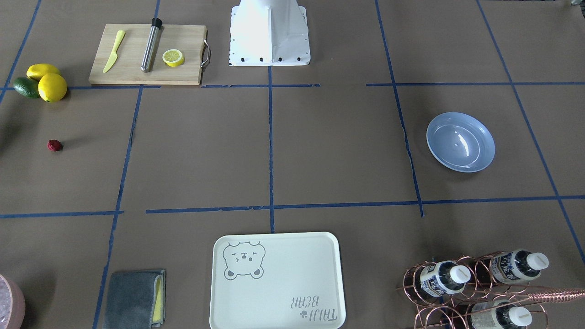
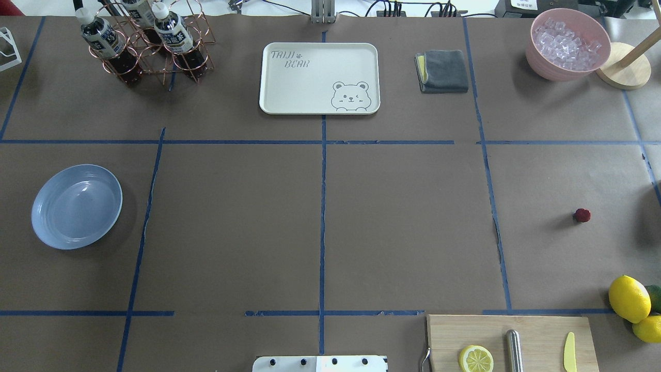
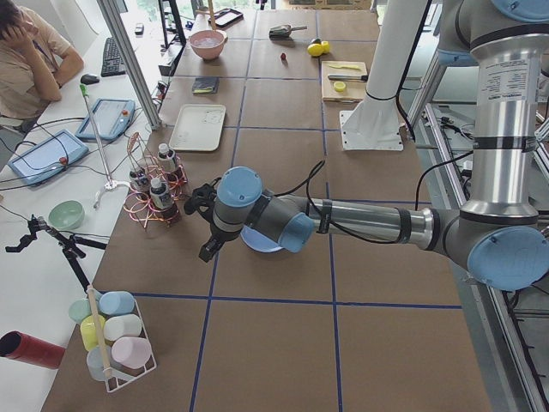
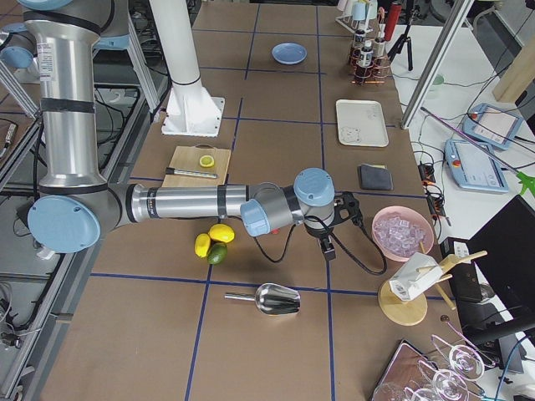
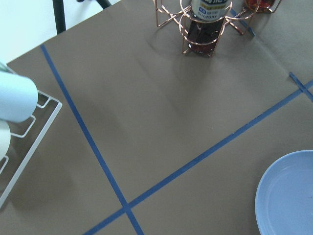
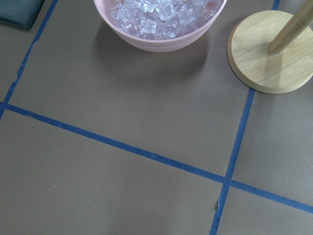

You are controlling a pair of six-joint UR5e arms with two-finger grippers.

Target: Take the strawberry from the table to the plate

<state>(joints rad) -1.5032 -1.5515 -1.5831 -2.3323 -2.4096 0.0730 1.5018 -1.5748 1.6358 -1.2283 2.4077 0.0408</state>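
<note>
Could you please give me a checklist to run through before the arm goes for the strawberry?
1. Strawberry lies alone on the table, apart from the lemons: ok.
2. Plate upright and empty: ok.
3. Right tool open: ok.
4. Strawberry in the right wrist view: not ok; that view shows the ice bowl instead.

The near arm hides most of the plate [image 3: 257, 245] at the left side view's centre. The left claw [image 3: 208, 247] and right claw [image 4: 329, 249] are both open.
</note>
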